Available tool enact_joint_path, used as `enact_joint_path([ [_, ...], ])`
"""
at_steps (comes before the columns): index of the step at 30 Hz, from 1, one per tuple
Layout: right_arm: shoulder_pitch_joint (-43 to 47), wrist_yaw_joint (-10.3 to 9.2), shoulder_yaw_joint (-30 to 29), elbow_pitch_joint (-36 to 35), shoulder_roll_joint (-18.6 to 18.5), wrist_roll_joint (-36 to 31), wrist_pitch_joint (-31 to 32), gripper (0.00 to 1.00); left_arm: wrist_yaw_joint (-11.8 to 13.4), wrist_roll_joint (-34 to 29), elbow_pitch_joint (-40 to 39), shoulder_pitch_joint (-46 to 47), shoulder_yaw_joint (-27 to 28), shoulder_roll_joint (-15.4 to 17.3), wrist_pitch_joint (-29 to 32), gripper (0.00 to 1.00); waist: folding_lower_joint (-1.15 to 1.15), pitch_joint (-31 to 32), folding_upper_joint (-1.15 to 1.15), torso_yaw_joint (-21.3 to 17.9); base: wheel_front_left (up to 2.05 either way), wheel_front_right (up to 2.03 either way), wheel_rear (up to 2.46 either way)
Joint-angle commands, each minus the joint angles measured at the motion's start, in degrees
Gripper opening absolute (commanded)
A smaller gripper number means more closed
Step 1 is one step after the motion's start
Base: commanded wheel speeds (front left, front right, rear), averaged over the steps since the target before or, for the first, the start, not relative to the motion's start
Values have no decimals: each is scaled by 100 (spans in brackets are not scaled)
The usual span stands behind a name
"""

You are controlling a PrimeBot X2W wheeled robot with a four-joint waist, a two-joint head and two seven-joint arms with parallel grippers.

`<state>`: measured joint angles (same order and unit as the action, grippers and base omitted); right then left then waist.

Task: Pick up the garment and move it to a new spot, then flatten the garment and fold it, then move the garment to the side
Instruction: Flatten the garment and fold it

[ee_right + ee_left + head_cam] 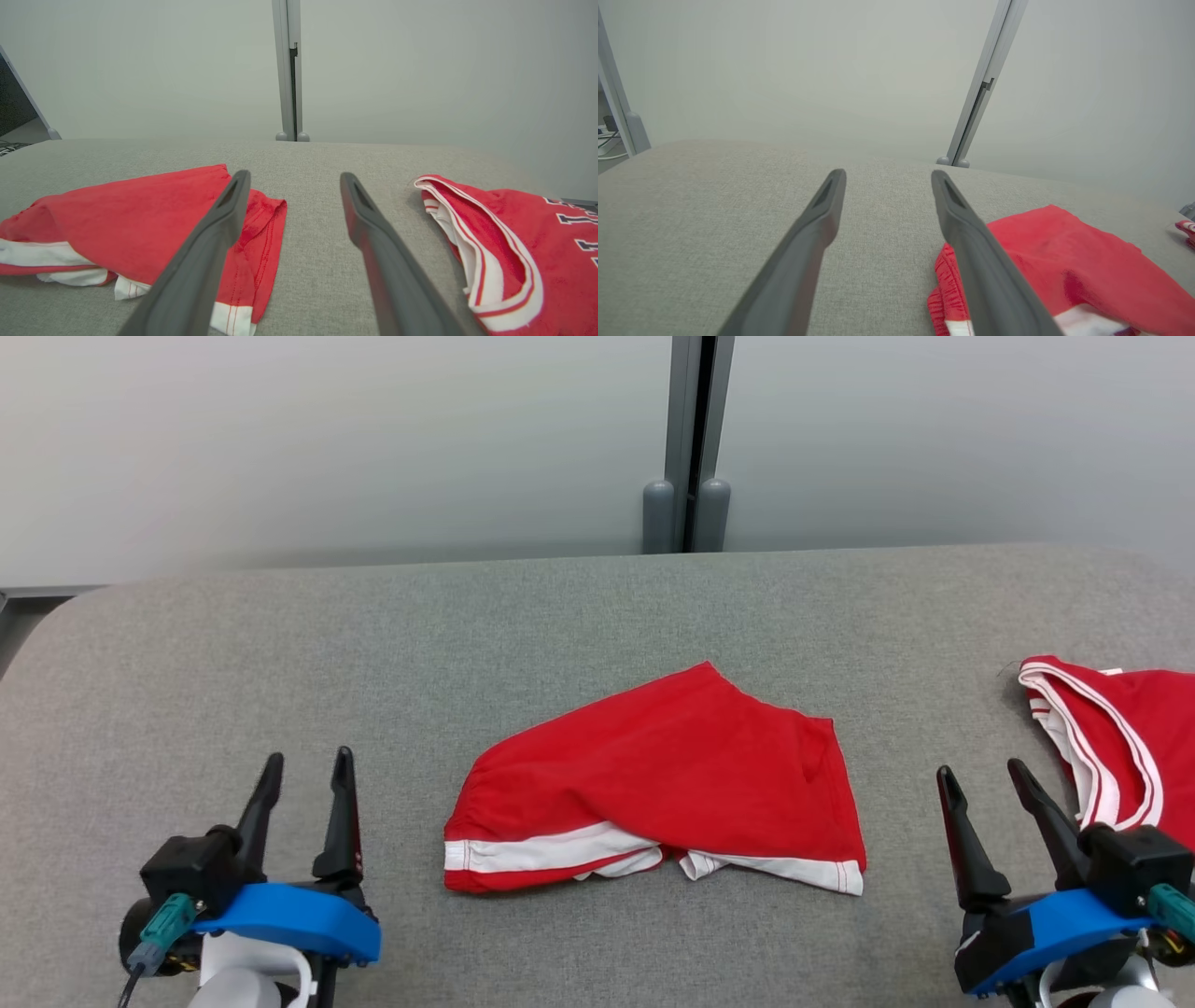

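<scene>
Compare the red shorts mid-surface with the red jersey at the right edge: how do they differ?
The shorts lie whole in the head view, in the middle; the jersey is cut off by the right edge. The shorts carry a broad white hem band; the jersey has thin striped trim and dark lettering. Both are red and white, lying on the grey surface.

A wide surface covered in grey woven fabric (280, 644), rounded at its far corners, carries two pieces of clothing. Red shorts (663, 775) with white bands lie rumpled near its middle (the white hems toward the near side). A red jersey (1120, 747) with white-striped trim lies well apart from them, at the right edge
</scene>
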<state>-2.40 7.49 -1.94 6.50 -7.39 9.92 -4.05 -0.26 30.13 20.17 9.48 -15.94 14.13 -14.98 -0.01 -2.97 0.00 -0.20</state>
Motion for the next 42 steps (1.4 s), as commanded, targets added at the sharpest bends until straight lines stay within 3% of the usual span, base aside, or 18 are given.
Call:
enact_joint_path([
  [1, 89, 1, -11, 17, 31, 39, 1, 100, 43, -95, -55, -83, 73, 24, -21, 100, 1, 44, 0, -14, 0, 0, 0],
  [10, 193, 1, 11, 94, 122, 98, -6, 100, 49, -441, -136, -472, 539, 137, -25, 100, 1, 232, 0, -58, 0, 0, 0],
  [29, 211, 1, 21, 127, 174, 120, -33, 100, -157, -548, 78, -477, 567, 35, -26, 100, 1, 226, 0, -40, 0, 0, 0],
  [35, 156, 1, 135, 108, 173, 113, 46, 100, -227, -639, 110, -453, 355, -22, 26, 100, 1, 181, 0, -26, 0, 0, 0],
  [42, 32, 1, 529, 399, 186, 248, 378, 100, -443, -576, 504, -336, -242, -389, 587, 100, 1, 67, 0, -33, 0, 0, 0],
])
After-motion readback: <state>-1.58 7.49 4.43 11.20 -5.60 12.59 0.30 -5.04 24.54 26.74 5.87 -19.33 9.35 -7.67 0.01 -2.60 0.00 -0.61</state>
